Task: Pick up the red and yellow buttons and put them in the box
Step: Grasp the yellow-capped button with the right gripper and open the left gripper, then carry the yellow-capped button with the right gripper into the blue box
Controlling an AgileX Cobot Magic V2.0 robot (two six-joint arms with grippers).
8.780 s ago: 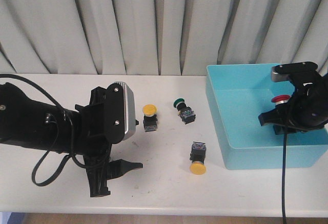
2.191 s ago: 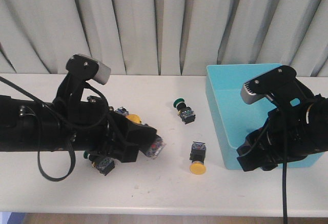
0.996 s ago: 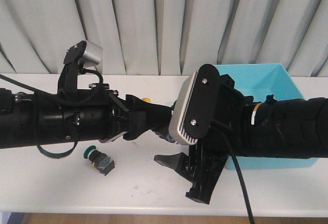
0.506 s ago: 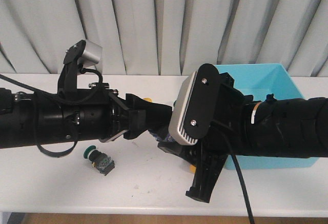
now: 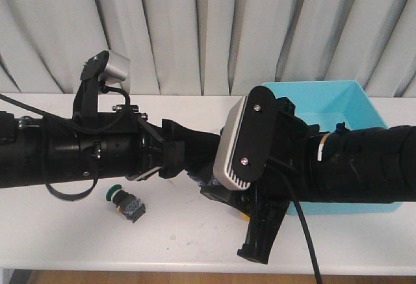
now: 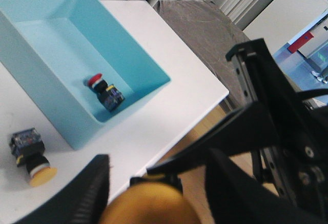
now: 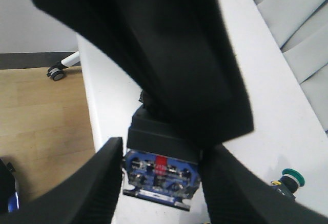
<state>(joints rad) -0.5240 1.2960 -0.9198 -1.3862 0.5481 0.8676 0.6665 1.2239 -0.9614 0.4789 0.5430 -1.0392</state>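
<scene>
A yellow button (image 6: pixel 148 206) sits between my left gripper's (image 6: pixel 156 157) fingers, its cap filling the gap; the gripper is opening to let it go. My right gripper (image 7: pixel 164 149) meets it mid-table, and its fingers (image 7: pixel 102 183) press both sides of that button's blue terminal base (image 7: pixel 160 175). In the front view this meeting point (image 5: pixel 207 181) lies left of the box (image 5: pixel 364 102). A red button (image 6: pixel 105 90) lies inside the box (image 6: pixel 51 44). Another yellow button (image 6: pixel 31 155) lies on the table beside the box, mostly hidden under my right arm (image 5: pixel 242 216).
A green-capped button (image 5: pixel 123 201) lies on the white table under my left arm, and another shows past my right gripper (image 7: pixel 289 180). Both arms cross the middle of the table. The table's front edge (image 6: pixel 205 106) is near; curtains hang behind.
My right gripper's jaws, wide open a second ago, have closed around the button that my left gripper is letting go of. The left arm has risen.
</scene>
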